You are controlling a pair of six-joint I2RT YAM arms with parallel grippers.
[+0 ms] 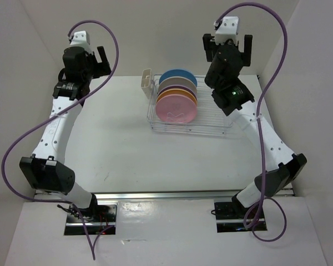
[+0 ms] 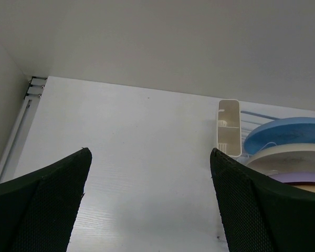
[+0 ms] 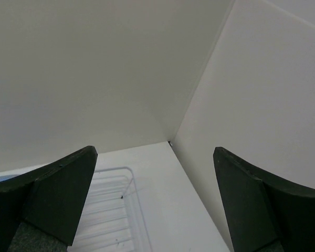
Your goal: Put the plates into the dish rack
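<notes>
Since the plates (image 1: pixel 176 100) lean in a row inside the dish rack (image 1: pixel 211 126), loading looks complete to me. Blue (image 1: pixel 180 76) is farthest from the arms, then cream (image 2: pixel 289 155), purple (image 2: pixel 299 178), orange (image 1: pixel 180 93) and pink (image 1: pixel 177 111) nearest. The step in hand is simply to hold clear.

The left tool (image 2: pixel 149 152) hangs wide open with nothing between its fingers. The rack's cutlery cup (image 2: pixel 229 126) lies ahead of it and to its right, well apart. The right tool (image 3: pixel 155 149) is likewise spread wide and empty, raised high, with the rack's bare end showing below it and to its left.

Doing this well means keeping both tools high and sweeping neither across the row, because a brush against the pink plate could, I judge, topple the leaning stack. No plate shows on the tabletop (image 1: pixel 116 144).
</notes>
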